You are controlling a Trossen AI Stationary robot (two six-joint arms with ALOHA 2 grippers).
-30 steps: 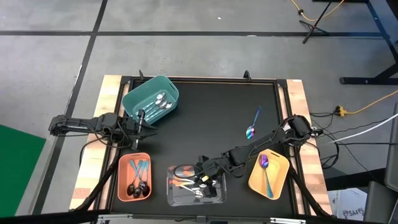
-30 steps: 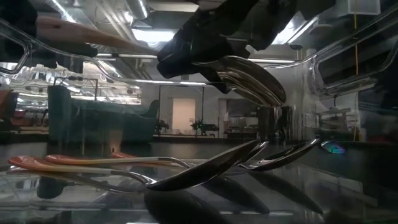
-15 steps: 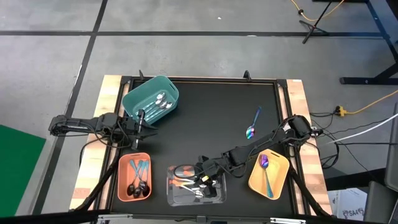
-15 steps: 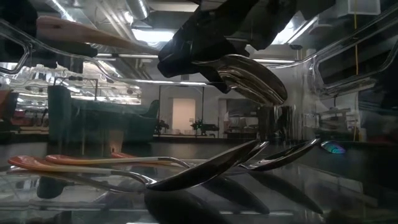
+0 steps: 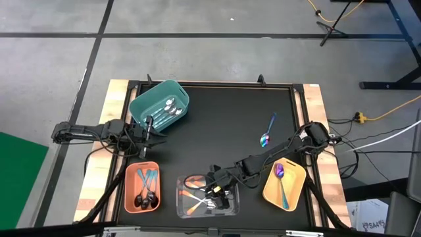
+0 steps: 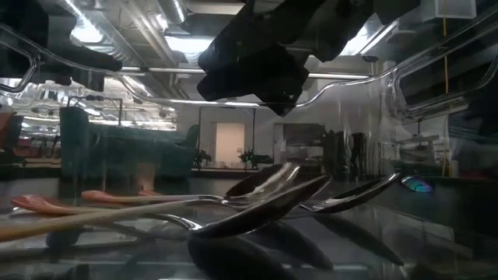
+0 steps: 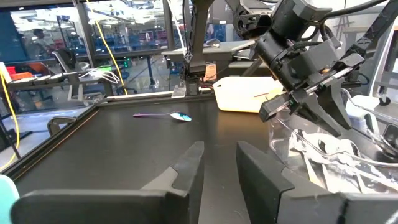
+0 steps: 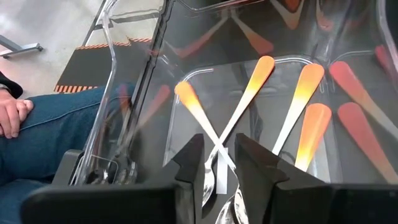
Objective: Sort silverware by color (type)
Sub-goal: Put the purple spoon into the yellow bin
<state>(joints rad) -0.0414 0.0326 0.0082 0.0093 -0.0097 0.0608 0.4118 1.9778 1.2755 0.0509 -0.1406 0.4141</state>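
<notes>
Right end effector (image 5: 214,189) over clear bin (image 5: 182,205), fingers parted, empty (orange-handled spoons (image 8: 249,93) lie below). Left end effector (image 5: 150,129) beside teal bin (image 5: 141,105), parted, empty.

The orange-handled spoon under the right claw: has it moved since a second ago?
Yes. The orange-handled spoon has dropped away from the right claw and now lies low among the others in the clear bin.

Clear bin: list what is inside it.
The clear bin holds orange-handled spoons, crossed and overlapping, with silver bowls. The right gripper hangs over them with fingers open, so an exact count is hidden.
</notes>
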